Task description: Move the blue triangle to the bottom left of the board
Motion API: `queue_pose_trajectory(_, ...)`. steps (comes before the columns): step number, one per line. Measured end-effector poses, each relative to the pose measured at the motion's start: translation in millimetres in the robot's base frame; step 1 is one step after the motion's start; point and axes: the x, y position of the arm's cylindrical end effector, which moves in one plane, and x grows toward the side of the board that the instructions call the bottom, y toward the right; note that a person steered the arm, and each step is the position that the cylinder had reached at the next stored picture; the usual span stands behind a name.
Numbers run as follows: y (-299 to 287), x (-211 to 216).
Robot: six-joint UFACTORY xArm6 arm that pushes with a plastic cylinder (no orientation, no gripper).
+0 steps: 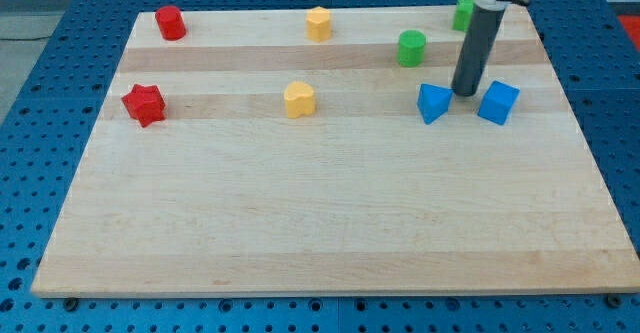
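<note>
The blue triangle lies on the wooden board at the view's upper right. My tip stands just to the triangle's right, close to or touching it, between it and a blue cube. The dark rod rises from the tip toward the view's top.
A green cylinder sits above the triangle, and a green block is partly hidden behind the rod. A yellow heart-like block and a yellow block are mid-board. A red star and a red cylinder are at left.
</note>
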Motion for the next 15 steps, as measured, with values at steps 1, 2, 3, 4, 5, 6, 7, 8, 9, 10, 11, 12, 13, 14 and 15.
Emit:
queue_pose_trajectory(1,-19,18)
queue_pose_trajectory(2,-46,28)
queue_pose_trajectory(3,-76,32)
queue_pose_trajectory(4,-99,52)
queue_pose_trajectory(5,-117,76)
queue_pose_trajectory(6,-131,106)
queue_pose_trajectory(7,-139,133)
queue_pose_trajectory(8,-161,149)
queue_pose_trajectory(9,-190,166)
queue_pose_trajectory(10,-217,180)
queue_pose_trajectory(11,-247,191)
queue_pose_trajectory(12,-279,202)
queue_pose_trajectory(13,-312,205)
queue_pose_trajectory(14,-343,205)
queue_pose_trajectory(15,-366,205)
